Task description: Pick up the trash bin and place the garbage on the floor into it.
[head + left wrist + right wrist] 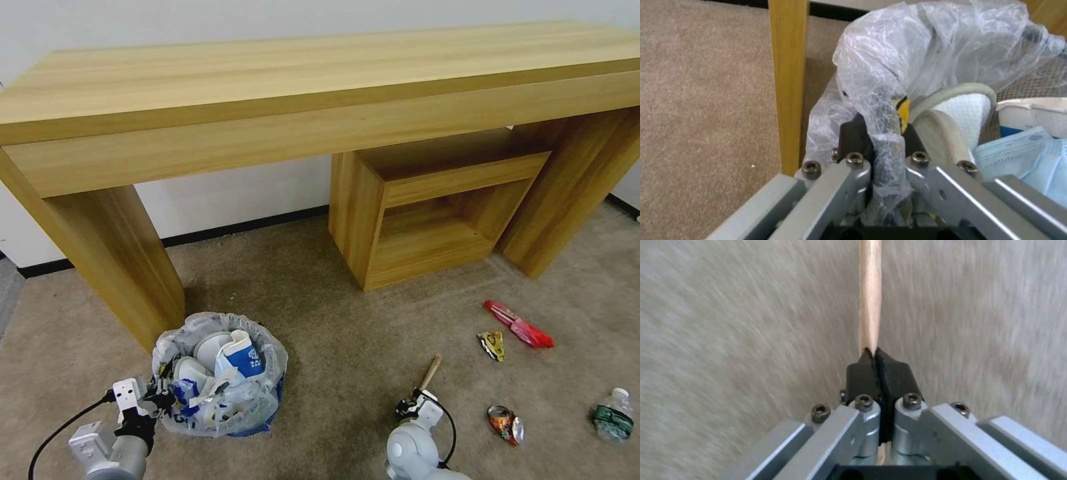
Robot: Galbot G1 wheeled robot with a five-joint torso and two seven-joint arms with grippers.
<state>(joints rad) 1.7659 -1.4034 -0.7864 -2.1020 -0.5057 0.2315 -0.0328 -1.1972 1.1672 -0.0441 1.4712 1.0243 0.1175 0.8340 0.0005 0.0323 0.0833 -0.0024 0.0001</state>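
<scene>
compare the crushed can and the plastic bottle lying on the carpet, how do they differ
The crushed can is flattened and crumpled; the plastic bottle keeps its full shape. The can is red and orange with a silvery end; the bottle is clear with a dark green label and a white cap. The can lies nearer the right gripper, the bottle farther to the right. Both lie loose on the beige carpet.

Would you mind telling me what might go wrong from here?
1. The right gripper pinches the wooden stick partway along, so it may slip or swing loose.
2. The left gripper grips the bin through its loose plastic bag, which could tear or slide.
3. The bin looks full; rubbish may fall out.
</scene>
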